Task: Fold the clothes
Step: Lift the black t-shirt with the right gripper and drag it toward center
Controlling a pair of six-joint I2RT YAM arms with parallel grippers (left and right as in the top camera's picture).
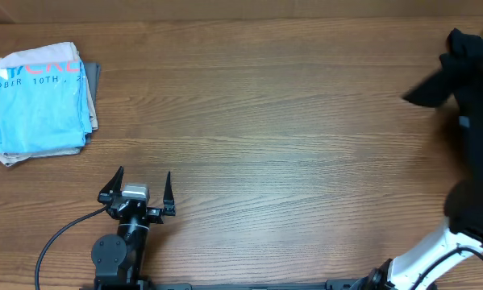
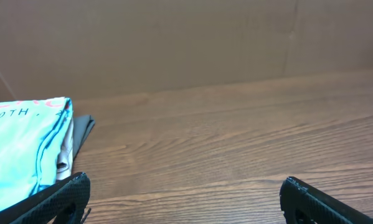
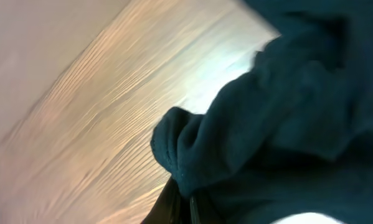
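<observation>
The black T-shirt (image 1: 465,60) is at the far right edge of the tabletop (image 1: 289,121). It is bunched into a dark wad, with one loose corner trailing out to the left. From above it looks lifted clear of the wood rather than spread on it, but that side of the overhead view is blurred, so this is a guess. In this state it has no usable long axis; hem, sleeves and collar cannot be told apart.

The right wrist view is about half filled with dark cloth. The right fingers (image 3: 167,208) show only at the bottom edge and seem to be pinched together on a fold of the shirt. The right arm (image 1: 422,262) rises from the lower right corner and reaches up toward the bundle, with its upper links lost behind the fabric.

The left fingers (image 1: 168,192) are spread wide and hold nothing. They are held raised near the front edge on the left, pointing away from the base. The left arm (image 1: 120,242) is tucked back behind them. The shirt is well apart from them, across nearly the whole width of the tabletop to their right, so the right arm is much the nearer one.

The coming move likely depends on bringing the bundle leftward to the open middle and laying it flat, where both arms can reach it.

A folded light-blue shirt (image 1: 39,105) with lettering lies at the far left, near the left fingers but not touching them.
</observation>
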